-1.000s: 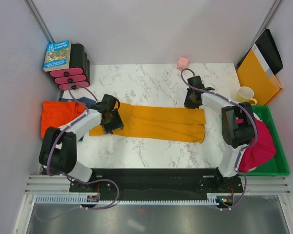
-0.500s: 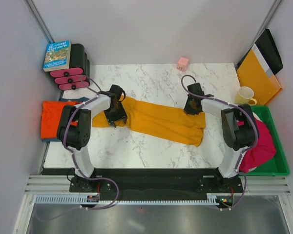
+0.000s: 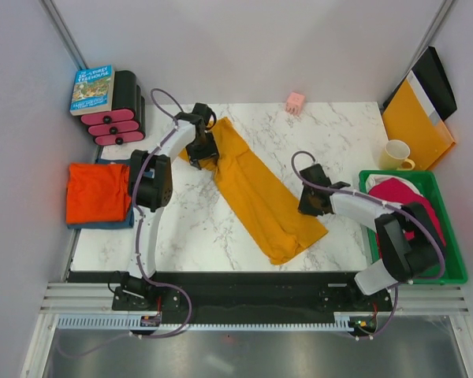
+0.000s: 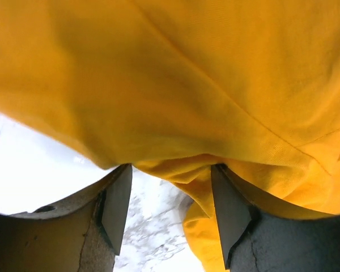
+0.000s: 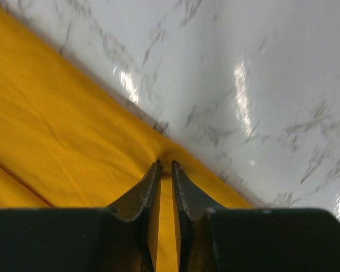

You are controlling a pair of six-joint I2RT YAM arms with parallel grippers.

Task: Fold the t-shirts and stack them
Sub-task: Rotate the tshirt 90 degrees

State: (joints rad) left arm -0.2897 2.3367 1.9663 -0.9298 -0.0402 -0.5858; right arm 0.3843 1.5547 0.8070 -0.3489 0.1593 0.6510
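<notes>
While both arms work the same cloth, the far left has a book (image 3: 92, 89) lying on a black and pink rack (image 3: 120, 110) in the back corner. Nearer on that side, the red-orange t-shirt (image 3: 98, 191) sits folded on the dusty blue t-shirt (image 3: 102, 224), of which only an edge shows, both at the left edge of the marble table (image 3: 189, 228). Left gripper (image 3: 202, 150) is at the far left end of the mustard-yellow t-shirt (image 3: 256, 185). In the left wrist view its fingers (image 4: 116, 209) stand either side of a bunched fold of that yellow cloth, part open rather than clamped on the shirt. The shirt is folded into a long strip lying diagonally on the table, from the far left by the left gripper down to the near right. A small pink block (image 3: 296, 101) sits at the far edge, apart from the shirt. Right gripper (image 3: 310, 203) is at the strip's right edge near its lower end. The right wrist view shows its fingertips (image 5: 150, 181) nearly together, pinching a thin edge of yellow cloth against the marble. Further right, a cream mug (image 3: 396, 153) stands just behind a green bin (image 3: 449, 272). The magenta-pink t-shirt (image 3: 406, 201) is heaped in the bin. A yellow-orange folder (image 3: 414, 122) leans in the back right corner.
</notes>
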